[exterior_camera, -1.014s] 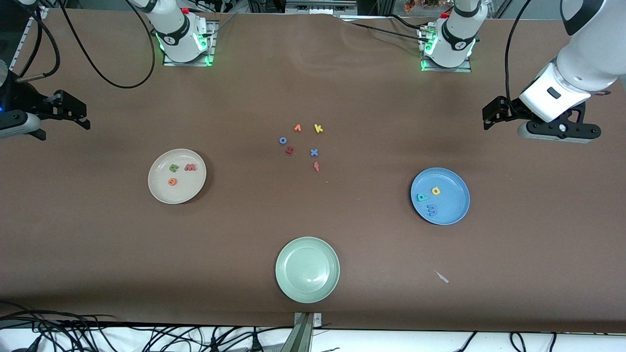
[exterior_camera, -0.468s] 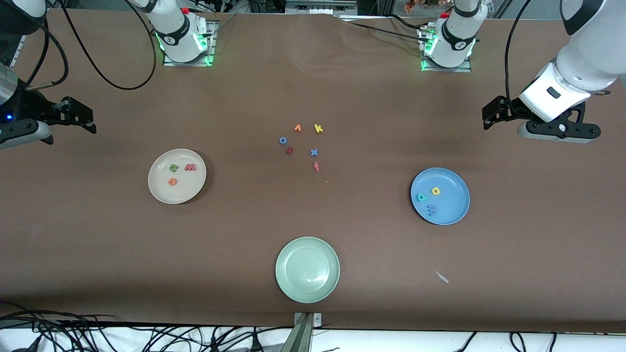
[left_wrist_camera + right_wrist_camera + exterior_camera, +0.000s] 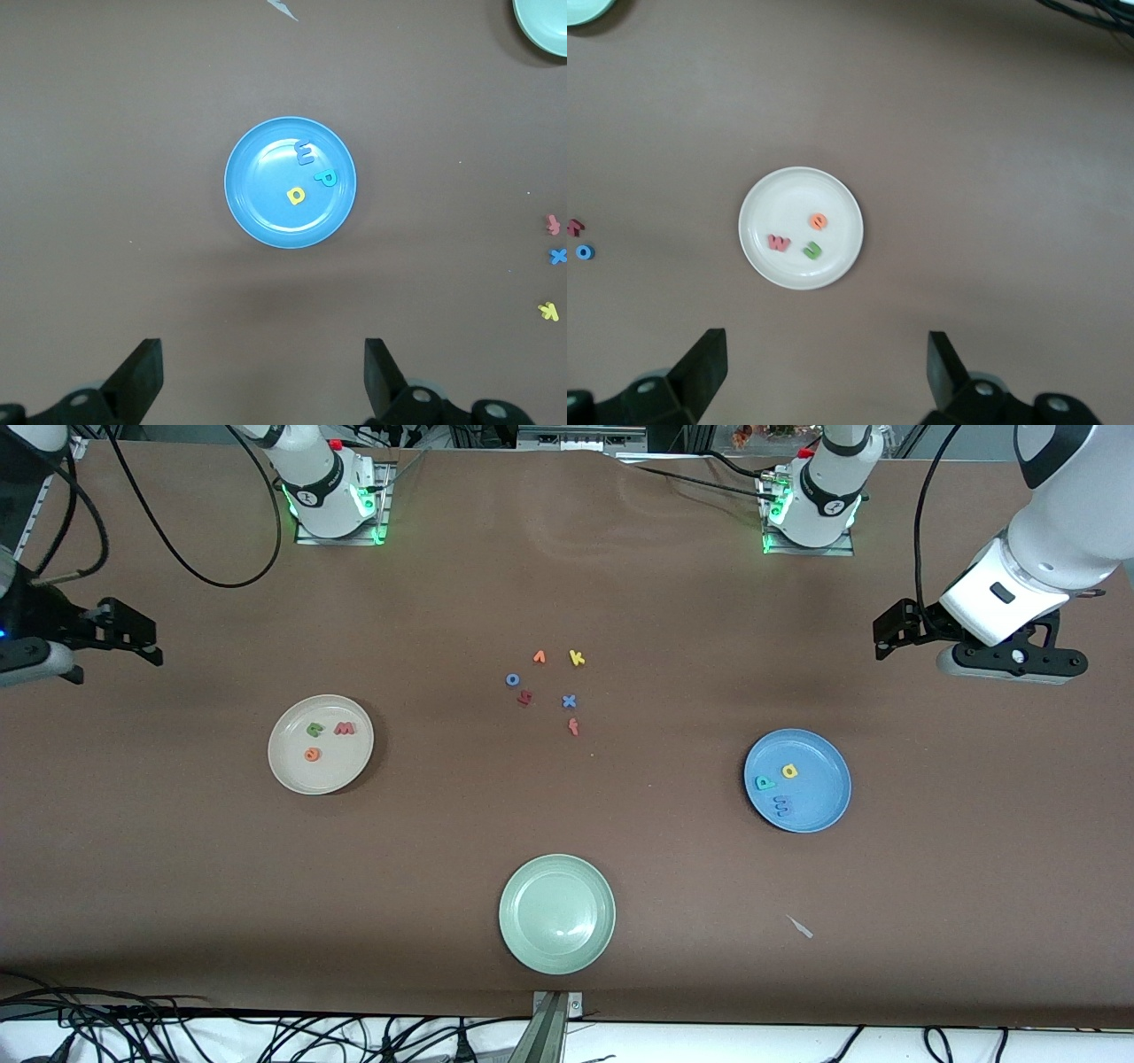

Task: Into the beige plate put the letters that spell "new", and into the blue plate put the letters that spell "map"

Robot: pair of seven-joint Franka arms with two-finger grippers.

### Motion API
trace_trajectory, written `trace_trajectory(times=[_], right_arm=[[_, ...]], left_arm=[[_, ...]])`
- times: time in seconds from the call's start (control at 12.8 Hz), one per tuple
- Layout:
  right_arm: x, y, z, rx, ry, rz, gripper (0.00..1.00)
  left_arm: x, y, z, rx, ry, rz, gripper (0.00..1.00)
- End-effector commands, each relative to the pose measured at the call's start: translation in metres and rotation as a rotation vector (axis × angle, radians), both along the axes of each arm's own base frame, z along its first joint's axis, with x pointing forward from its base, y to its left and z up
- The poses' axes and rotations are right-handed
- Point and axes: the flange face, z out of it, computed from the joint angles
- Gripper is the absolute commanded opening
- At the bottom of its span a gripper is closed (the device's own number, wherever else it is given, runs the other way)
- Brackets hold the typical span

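Beige plate (image 3: 288,766) holds n, e, w; blue plate (image 3: 824,815) m, a, p

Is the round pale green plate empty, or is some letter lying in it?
Empty. In the front view the round pale green plate shows only its bare glazed inside; no foam letter lies in it.

Two white, rounded Franka arms rise from metal base plates lit by green rings; black cables trail off them, and each carries black two-finger grippers.
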Motion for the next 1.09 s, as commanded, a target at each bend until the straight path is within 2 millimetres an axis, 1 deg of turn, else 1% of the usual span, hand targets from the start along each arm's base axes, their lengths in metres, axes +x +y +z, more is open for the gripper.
trace_trajectory(times=[0.0,0.08,0.31,0.47,0.62,0.86,0.94,1.01], right_arm=[[-0.015,-0.023,0.016,0.022,0.048,-0.043,1.0],[-0.017,-0.025,0.013,0.023,0.068,-0.045,1.0],[-0.013,-0.024,0.007,0.02,0.076,-0.046,1.0],[-0.011,-0.013,0.007,0.015,0.074,-0.028,1.0],[-0.01,-0.009,0.003,0.013,0.085,-0.018,1.0],[-0.01,0.009,0.003,0.013,0.089,0.008,1.0],[-0.009,0.01,0.003,0.012,0.084,0.006,1.0],[-0.007,0.011,-0.004,0.014,0.087,0.004,1.0]], left_arm=[[0.002,-0.001,0.006,-0.001,0.007,-0.017,1.0],[0.002,-0.001,0.006,-0.001,0.006,-0.017,1.0],[0.002,-0.001,0.006,-0.001,0.006,-0.017,1.0],[0.002,-0.001,0.006,-0.001,0.007,-0.017,1.0],[0.002,-0.001,0.006,-0.001,0.007,-0.017,1.0],[0.002,-0.001,0.006,-0.001,0.007,-0.017,1.0],[0.002,-0.001,0.006,0.001,0.005,-0.017,1.0],[0.002,-0.001,0.006,-0.001,0.006,-0.017,1.0]])
